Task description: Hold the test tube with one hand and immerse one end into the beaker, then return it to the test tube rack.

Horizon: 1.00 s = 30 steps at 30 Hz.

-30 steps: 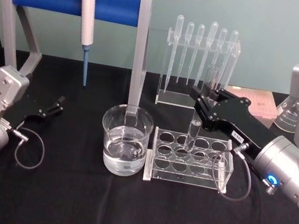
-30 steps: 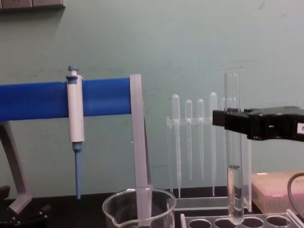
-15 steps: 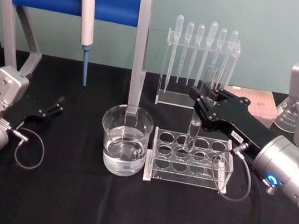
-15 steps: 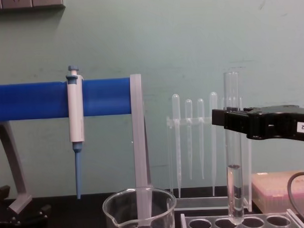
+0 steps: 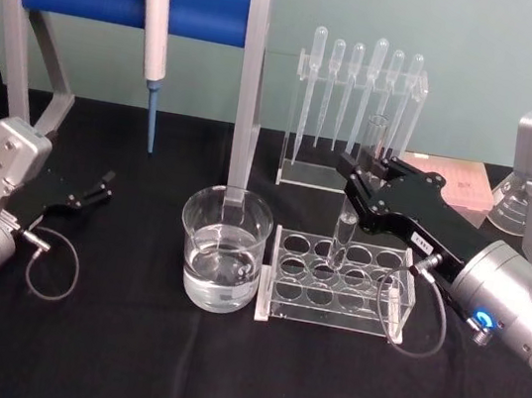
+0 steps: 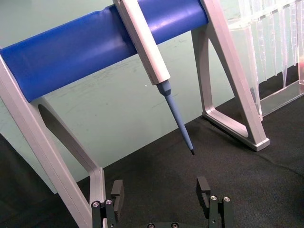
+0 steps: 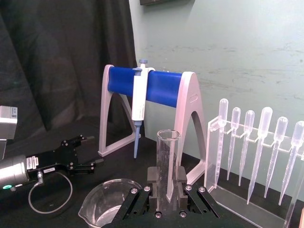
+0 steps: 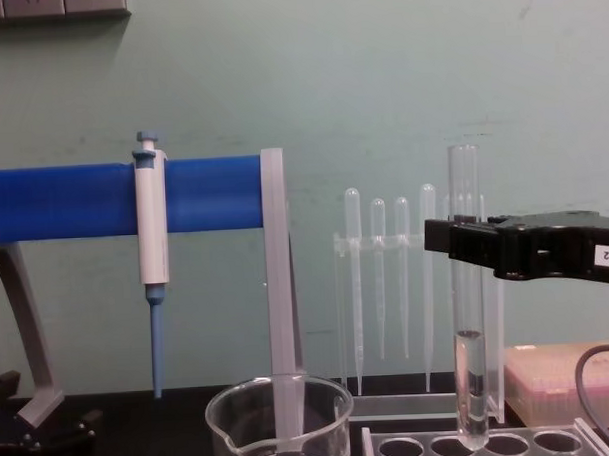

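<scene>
Beaker (image 5: 223, 253) part-full; test tube (image 8: 471, 382) holds some liq.

Upright test tube (image 8: 470, 382) over rack (image 5: 301, 309) — beaker (image 5: 222, 253) beside, part-filled.

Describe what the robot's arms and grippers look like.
Both arms have silver metal wrist housings with a small lit indicator and a looped dark cable. The left gripper and right gripper are flat, black and two-fingered, fastened with small screws; the right bears a white label.

White label (image 8: 608, 257) on right claw (image 8: 463, 244): "-2" (start cropped).
</scene>
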{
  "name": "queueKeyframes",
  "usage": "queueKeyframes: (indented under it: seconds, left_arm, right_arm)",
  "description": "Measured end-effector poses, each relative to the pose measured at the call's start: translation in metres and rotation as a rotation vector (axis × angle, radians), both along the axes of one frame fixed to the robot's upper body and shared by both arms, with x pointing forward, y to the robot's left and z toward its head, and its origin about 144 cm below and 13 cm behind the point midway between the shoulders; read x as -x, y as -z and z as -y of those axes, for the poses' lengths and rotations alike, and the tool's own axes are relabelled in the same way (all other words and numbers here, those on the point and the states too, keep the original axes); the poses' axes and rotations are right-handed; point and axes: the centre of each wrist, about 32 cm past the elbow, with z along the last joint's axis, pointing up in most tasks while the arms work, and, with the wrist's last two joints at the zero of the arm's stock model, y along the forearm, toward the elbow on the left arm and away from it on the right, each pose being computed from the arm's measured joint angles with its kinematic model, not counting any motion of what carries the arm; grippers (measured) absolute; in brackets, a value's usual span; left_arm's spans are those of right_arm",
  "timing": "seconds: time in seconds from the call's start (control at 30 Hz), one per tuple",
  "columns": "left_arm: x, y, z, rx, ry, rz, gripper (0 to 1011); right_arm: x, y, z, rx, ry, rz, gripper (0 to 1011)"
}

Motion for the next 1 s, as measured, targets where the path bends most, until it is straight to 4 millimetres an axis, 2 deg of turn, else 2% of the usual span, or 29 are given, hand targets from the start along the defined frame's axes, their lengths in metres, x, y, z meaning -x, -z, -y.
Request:
queueKeyframes:
  seconds: [1.0]
  left_arm:
    - [0.0, 0.0, 0.0, 0.0, 0.0, 0.0, 1000]
  right_arm:
    - [-0.0001, 0.0003, 0.0, 0.0, 0.001, 0.0, 225]
